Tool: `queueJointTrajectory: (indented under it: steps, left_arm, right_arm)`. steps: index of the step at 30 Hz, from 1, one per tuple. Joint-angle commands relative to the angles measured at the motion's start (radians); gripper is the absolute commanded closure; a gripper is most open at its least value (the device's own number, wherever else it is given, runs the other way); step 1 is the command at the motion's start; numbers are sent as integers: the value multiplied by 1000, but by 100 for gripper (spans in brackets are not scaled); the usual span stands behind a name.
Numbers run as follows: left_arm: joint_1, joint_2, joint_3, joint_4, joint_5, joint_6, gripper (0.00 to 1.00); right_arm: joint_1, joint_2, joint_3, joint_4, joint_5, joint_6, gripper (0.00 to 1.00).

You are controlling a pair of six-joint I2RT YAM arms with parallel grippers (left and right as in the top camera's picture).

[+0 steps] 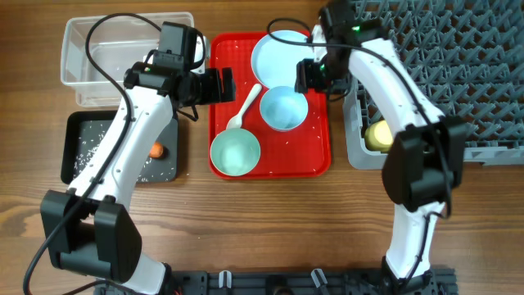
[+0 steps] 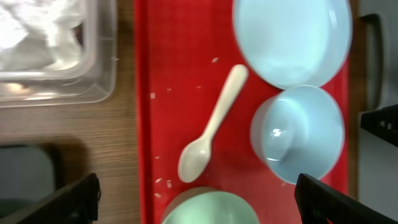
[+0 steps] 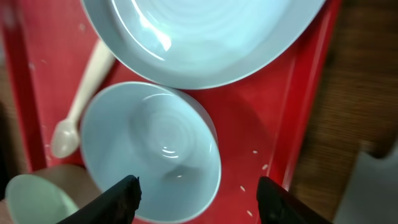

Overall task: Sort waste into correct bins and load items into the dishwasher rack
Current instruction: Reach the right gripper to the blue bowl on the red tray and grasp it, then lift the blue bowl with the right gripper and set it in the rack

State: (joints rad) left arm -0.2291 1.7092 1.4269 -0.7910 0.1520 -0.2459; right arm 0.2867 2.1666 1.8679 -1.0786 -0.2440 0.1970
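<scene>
On the red tray (image 1: 315, 156) lie a pale blue plate (image 1: 280, 52), a pale blue-white bowl (image 1: 283, 107), a mint green bowl (image 1: 235, 152) and a white spoon (image 1: 244, 108). A yellow cup (image 1: 377, 136) sits in the grey rack (image 1: 442, 74). The clear tub (image 1: 123, 49) holds crumpled napkins (image 2: 37, 31). The black tray (image 1: 119, 147) holds rice grains and an orange carrot (image 1: 157, 150). My left gripper (image 1: 217, 85) is open and empty over the tray's left edge, behind the green bowl (image 2: 208, 208). My right gripper (image 1: 311, 78) is open and empty above the blue-white bowl (image 3: 152, 149).
Loose rice grains lie on the red tray (image 3: 264, 167). The rack's grey handle edge (image 2: 373, 56) borders the tray on the right. Bare wooden table (image 1: 262, 221) lies in front of the trays.
</scene>
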Motion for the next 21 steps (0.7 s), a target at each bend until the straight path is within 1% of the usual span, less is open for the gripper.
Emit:
queueJointTrajectory:
  steps: [1,3,4,7,8,10,11,12,17,18,21]
  left_arm:
    - [-2,6,6,-13,-139,0,0]
    - [-1,6,6,-13,-206,-39,0]
    - [0,6,6,-13,-248,-71,0]
    - [3,6,6,-11,-257,-76,0]
    - [3,6,6,-11,-256,-77,0]
    - [3,6,6,-11,-255,-77,0]
    - [3,6,6,-10,-255,-77,0]
    - [3,6,6,-10,-255,-77,0]
    - [3,6,6,-11,-255,-77,0]
    - [3,6,6,-11,-255,-77,0]
    - [3,6,6,-11,-255,-77,0]
  right_arm:
    - [9,64,-16,8,-19,-11,40]
    - [9,102,-24,7,-19,-12,42]
    - [9,116,-24,6,-19,-12,46]
    - [9,131,-24,5,-19,-11,62]
    - [9,131,-24,5,-19,-11,68]
    - [8,131,-24,4,-19,-11,85]
    - [8,131,-24,2,-19,-11,89]
    - [8,131,-24,0,-19,-11,96]
    - [-6,114,-6,-7,-12,-11,96]
    - [-18,93,16,-21,-10,-11,96]
    - [-57,-19,145,-79,104,-10,96]
